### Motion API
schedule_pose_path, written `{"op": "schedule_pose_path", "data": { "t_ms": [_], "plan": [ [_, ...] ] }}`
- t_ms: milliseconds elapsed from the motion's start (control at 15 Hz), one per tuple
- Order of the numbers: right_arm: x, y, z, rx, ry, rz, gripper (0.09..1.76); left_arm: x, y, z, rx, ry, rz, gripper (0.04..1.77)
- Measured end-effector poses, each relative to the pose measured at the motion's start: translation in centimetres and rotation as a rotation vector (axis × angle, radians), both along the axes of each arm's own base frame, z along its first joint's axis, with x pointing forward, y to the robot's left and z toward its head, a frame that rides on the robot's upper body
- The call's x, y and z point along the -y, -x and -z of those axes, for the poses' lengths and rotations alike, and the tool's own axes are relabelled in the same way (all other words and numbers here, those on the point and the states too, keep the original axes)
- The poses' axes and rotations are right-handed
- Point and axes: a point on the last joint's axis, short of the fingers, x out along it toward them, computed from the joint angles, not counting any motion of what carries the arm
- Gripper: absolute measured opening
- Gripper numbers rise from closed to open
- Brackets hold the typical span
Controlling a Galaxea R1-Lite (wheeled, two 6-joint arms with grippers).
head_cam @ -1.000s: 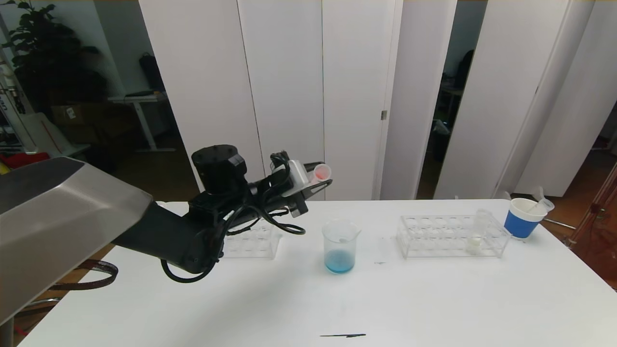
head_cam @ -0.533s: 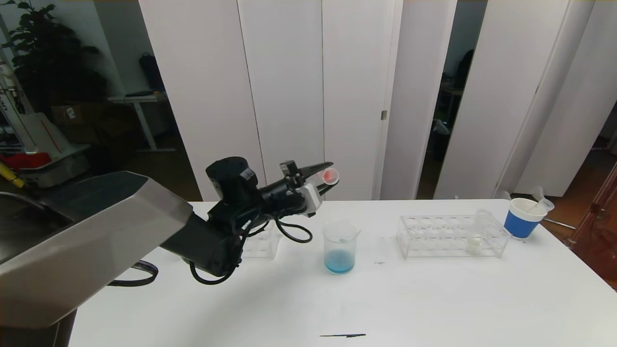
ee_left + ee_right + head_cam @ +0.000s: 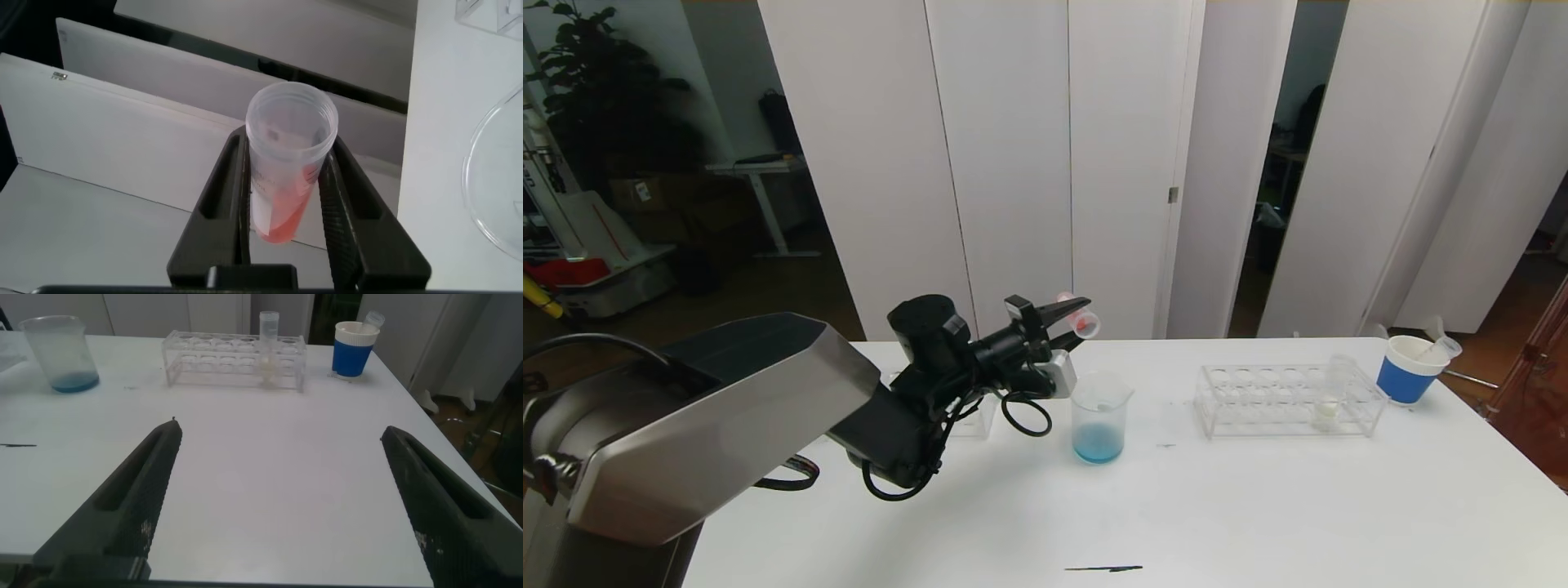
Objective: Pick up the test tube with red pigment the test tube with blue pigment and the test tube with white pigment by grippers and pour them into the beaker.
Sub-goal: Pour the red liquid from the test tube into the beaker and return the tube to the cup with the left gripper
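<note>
My left gripper (image 3: 1078, 315) is shut on the test tube with red pigment (image 3: 1085, 323), held tilted with its open mouth just above and left of the beaker (image 3: 1099, 416). In the left wrist view the tube (image 3: 290, 155) sits between the black fingers (image 3: 233, 188), with red liquid at its low end. The beaker holds blue liquid at its bottom. The test tube with white pigment (image 3: 1327, 408) stands in the right-hand rack (image 3: 1258, 402). No tube with blue pigment shows. My right gripper (image 3: 278, 433) is open and empty, low over the table's right side.
A second clear rack (image 3: 964, 418) stands behind my left arm. A blue-and-white paper cup (image 3: 1409, 369) holding an empty tube stands at the far right. A dark mark (image 3: 1103, 568) lies near the table's front edge. White panels stand behind the table.
My left arm has moved right and a little lower, carrying the red tube from a little higher up to just over the beaker's left rim. The rest is unchanged.
</note>
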Motion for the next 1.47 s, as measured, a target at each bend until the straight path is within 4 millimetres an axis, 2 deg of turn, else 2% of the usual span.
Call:
{"op": "schedule_pose_path", "data": {
  "t_ms": [533, 1467],
  "plan": [
    [0.0, 0.0, 0.0, 0.000, 0.000, 0.000, 1.75, 0.2, -0.3, 1.4, 0.053, -0.022, 0.000, 0.58],
    [0.0, 0.0, 0.0, 0.000, 0.000, 0.000, 1.75, 0.5, -1.0, 2.6, 0.124, -0.025, 0.014, 0.58]
  ]
}}
